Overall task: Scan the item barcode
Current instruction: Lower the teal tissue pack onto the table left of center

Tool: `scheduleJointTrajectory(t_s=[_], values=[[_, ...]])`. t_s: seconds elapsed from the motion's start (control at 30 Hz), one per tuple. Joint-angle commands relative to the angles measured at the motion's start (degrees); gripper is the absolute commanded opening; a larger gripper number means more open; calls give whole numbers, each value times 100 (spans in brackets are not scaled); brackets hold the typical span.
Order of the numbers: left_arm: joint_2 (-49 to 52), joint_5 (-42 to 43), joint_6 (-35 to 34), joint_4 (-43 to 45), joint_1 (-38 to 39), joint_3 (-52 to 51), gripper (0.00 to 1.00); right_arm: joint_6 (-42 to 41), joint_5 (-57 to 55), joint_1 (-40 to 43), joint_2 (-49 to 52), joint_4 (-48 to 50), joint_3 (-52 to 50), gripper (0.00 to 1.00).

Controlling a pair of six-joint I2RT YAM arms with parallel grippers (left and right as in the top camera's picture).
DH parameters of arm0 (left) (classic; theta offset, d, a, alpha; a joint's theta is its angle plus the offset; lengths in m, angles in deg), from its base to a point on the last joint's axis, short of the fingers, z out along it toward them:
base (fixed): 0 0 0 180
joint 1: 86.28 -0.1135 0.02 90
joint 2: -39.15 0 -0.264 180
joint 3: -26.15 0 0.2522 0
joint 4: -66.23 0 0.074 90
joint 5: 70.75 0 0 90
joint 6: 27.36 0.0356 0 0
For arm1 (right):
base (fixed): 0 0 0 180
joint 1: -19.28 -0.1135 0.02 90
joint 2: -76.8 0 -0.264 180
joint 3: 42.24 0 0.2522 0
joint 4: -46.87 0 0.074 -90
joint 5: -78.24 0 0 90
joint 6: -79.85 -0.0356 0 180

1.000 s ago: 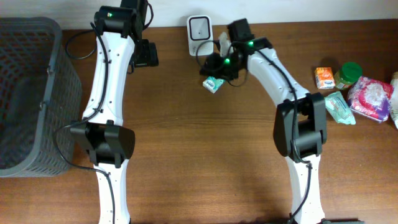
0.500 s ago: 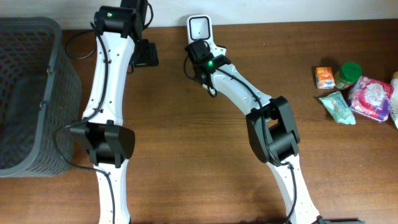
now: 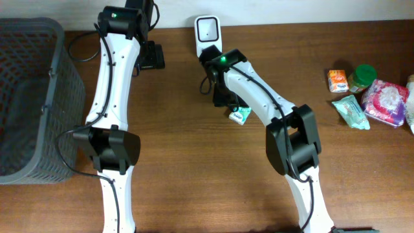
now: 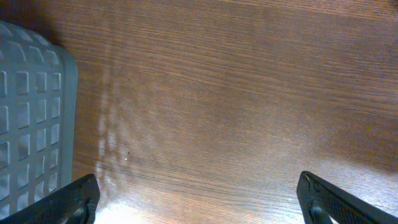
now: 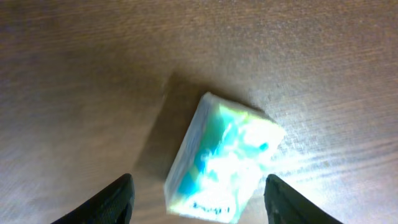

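Note:
The item, a small white and teal packet (image 3: 240,115), rests on the wood below and to the right of the white barcode scanner (image 3: 207,30). My right gripper (image 3: 230,103) hovers just over it. In the right wrist view the packet (image 5: 221,158) is blurred and tilted between the two fingers (image 5: 115,200), touching neither, and my right gripper (image 5: 200,202) is open. My left gripper (image 3: 150,56) is at the back left. It is wide open (image 4: 199,202) over bare wood.
A dark mesh basket (image 3: 32,97) fills the left edge, and its pale wall (image 4: 31,118) shows in the left wrist view. At the far right lie an orange carton (image 3: 337,80), a green-lidded jar (image 3: 363,76), a pink pack (image 3: 386,102) and a teal packet (image 3: 353,111).
My right arm swung from in front of the scanner toward the table's middle. It let go of the packet, which now lies on the wood. The left arm has not moved.

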Motion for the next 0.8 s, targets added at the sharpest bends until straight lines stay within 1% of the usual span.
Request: scheduleJointTrajectory(t_s=[0.0,0.03,0.07,0.1,0.13,0.17,0.2,0.27,0.33,0.37,0.4,0.43,0.47,0.5,0.57,0.63,0.7,0.77], values=[[13,17,68,7,2,48,99,-345,361,-13,-149,-59,-107,59],[13,20,68,7,2,48,99,-555,356,-13,-66,-28,-153,56],[13,17,68,7,2,48,99,-688,341,-11,7,4,-212,51],[13,20,68,7,0,50,99,-905,317,-4,48,28,-291,50],[13,17,70,7,-11,50,99,-1069,289,-7,72,122,-409,47],[15,17,68,7,-9,50,99,-1152,273,-22,105,286,-533,45],[13,17,68,7,-4,50,99,-1150,210,-35,129,398,-595,45],[13,20,68,7,-4,48,99,-1152,160,-39,129,577,-741,36],[15,17,68,7,-4,48,99,-1150,37,-37,129,769,-1029,34],[13,20,68,7,-4,48,99,-1150,37,-37,129,828,-1121,28],[13,17,68,7,-4,48,99,-1145,42,-37,129,800,-1172,10],[13,20,68,7,-9,50,99,-1141,87,-37,127,754,-1169,4],[13,17,70,7,-9,48,99,-1113,103,-26,90,673,-1117,4],[13,17,68,7,-4,48,99,-951,118,-13,68,619,-1032,4],[13,20,68,7,-4,50,99,-262,420,61,-48,466,-649,4],[13,17,68,7,-4,48,99,669,1423,212,-254,411,-107,4],[13,20,68,7,-4,48,99,1200,2374,378,-372,413,240,4],[13,17,68,7,-11,48,99,1917,3711,625,-385,514,439,4]])
